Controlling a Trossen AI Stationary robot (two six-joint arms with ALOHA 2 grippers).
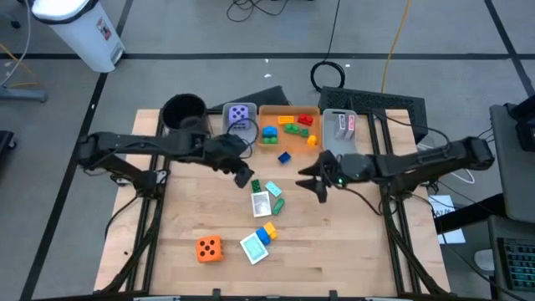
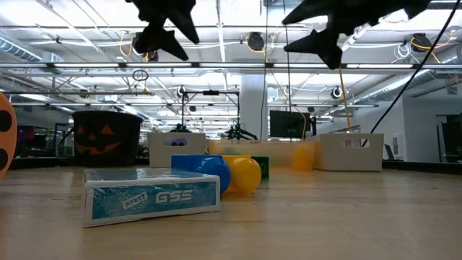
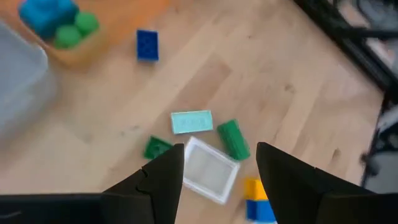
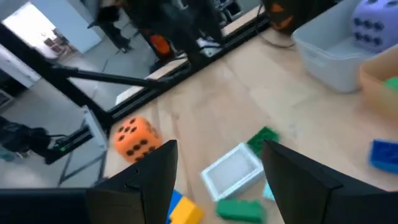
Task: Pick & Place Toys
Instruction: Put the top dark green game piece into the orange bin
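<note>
Both grippers hang open in the air over the middle of the table, with nothing between their fingers. My left gripper (image 1: 243,176) (image 3: 217,163) is above a loose cluster: a teal card (image 3: 191,122), two green bricks (image 3: 234,139), a clear white card box (image 3: 210,169) and a yellow-and-blue brick (image 3: 258,200). My right gripper (image 1: 312,181) (image 4: 217,157) faces the same cluster (image 1: 264,198) from the table's right. An orange die (image 1: 209,248) (image 4: 135,137) and another card box (image 1: 253,247) lie flat near the front edge. A blue brick (image 1: 284,156) lies alone farther back. A purple die (image 1: 241,115) sits in a grey bin.
Along the far edge stand a round black pot (image 1: 184,111), a grey bin (image 1: 236,130), an orange bin (image 1: 288,110) with several bricks, and a second grey bin (image 1: 340,125) with pink cards. Bare wood shows at the front left and front right of the table (image 1: 351,251).
</note>
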